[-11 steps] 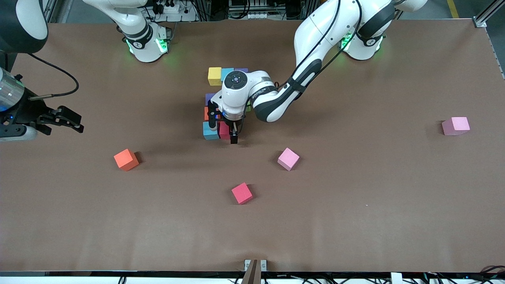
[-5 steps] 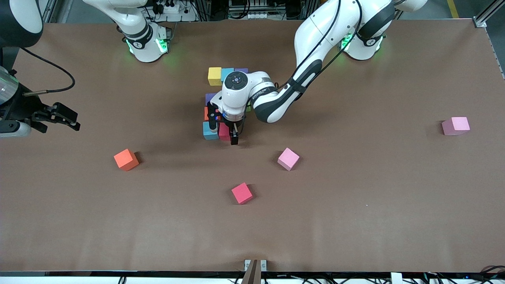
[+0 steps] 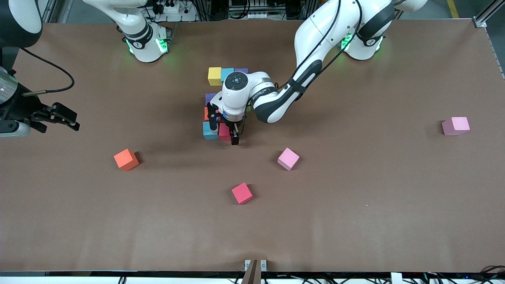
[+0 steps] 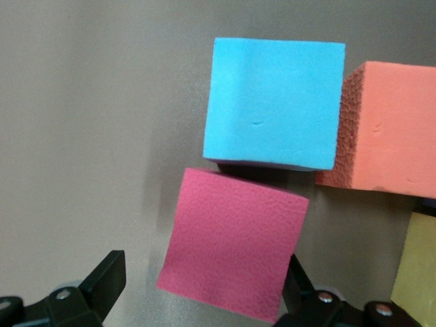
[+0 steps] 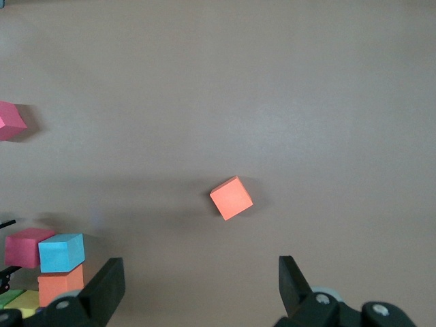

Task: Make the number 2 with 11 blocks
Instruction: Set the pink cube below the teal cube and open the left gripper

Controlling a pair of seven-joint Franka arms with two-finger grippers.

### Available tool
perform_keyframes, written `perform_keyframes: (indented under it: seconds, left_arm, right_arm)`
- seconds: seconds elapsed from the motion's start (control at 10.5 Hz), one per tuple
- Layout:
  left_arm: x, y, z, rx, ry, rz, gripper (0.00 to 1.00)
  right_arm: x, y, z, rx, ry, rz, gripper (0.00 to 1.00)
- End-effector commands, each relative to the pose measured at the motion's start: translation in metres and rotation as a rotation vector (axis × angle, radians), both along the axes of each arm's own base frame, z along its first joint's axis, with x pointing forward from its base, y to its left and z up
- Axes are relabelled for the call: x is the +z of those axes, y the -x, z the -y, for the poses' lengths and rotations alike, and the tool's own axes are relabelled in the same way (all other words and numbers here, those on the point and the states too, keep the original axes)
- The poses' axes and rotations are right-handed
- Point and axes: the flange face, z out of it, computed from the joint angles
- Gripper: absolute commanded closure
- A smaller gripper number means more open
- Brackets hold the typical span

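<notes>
Red block sits between the left gripper's wide-apart jaws, centre frame (unchanged; row unfinished). Right gripper, jaws apart, waits at the frame's left edge.

No text, label, brand or number can be read anywhere.

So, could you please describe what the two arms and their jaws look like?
Both arms are glossy white with rounded shells, dark grey joint bands and green lights glowing at their bases. The left arm has a black cable along its links and a round dark cap on its wrist. The left gripper and right gripper are black, with two jaws each; a black cable loops to the right one.
</notes>
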Motion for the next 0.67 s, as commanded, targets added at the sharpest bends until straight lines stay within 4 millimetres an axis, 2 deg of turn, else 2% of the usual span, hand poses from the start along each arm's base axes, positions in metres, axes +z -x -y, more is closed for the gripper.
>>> perform_keyframes:
  seconds: [0.0, 0.29, 0.57]
  left_arm:
    - [0.012, 0.007, 0.007, 0.000, 0.008, -0.007, 0.00]
    - [0.028, 0.023, 0.009, -0.021, -0.038, -0.048, 0.00]
    - [0.046, 0.029, -0.001, -0.064, -0.071, -0.062, 0.00]
  right_arm:
    - [0.005, 0.004, 0.004, -0.019, -0.026, -0.002, 0.00]
    - [0.007, 0.005, 0.004, -0.019, -0.026, -0.001, 0.00]
    - [0.007, 0.005, 0.003, -0.013, -0.025, -0.001, 0.00]
